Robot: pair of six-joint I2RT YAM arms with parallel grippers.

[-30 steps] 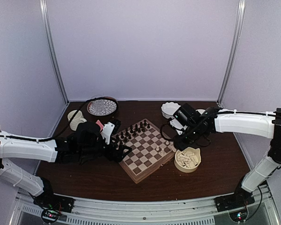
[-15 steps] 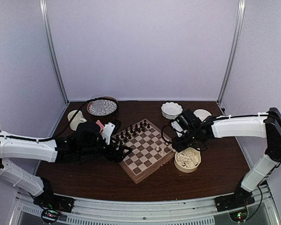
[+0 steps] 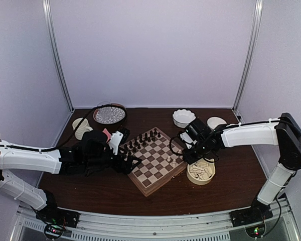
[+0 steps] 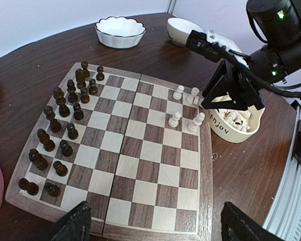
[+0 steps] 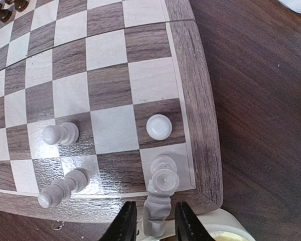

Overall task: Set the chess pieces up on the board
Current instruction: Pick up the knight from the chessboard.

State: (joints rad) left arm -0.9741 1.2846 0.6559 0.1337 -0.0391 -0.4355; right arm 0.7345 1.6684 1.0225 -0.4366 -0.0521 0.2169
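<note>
Placing a white piece: the right arm's fingers [image 5: 126,223] look still parted around a cream chess piece [image 5: 158,201] at the near edge of the board [image 3: 155,159]; this appears to be the fifth white figure to go down; four chess pieces [image 4: 174,119] already stand on squares just ahead of those fingers, one of them just beside that figure; the next move calls for closing the fingers on it without tipping that neighbour; the bowl [image 4: 231,128] of spare cream figures, too heaped to count, sits under the fingers on the worktop [image 3: 115,193]; about sixteen dark pieces [image 4: 65,148] fill two ranks well beyond; the left arm's fingers [image 4: 70,228] hang apart and empty over the board's opposite edge.
</note>
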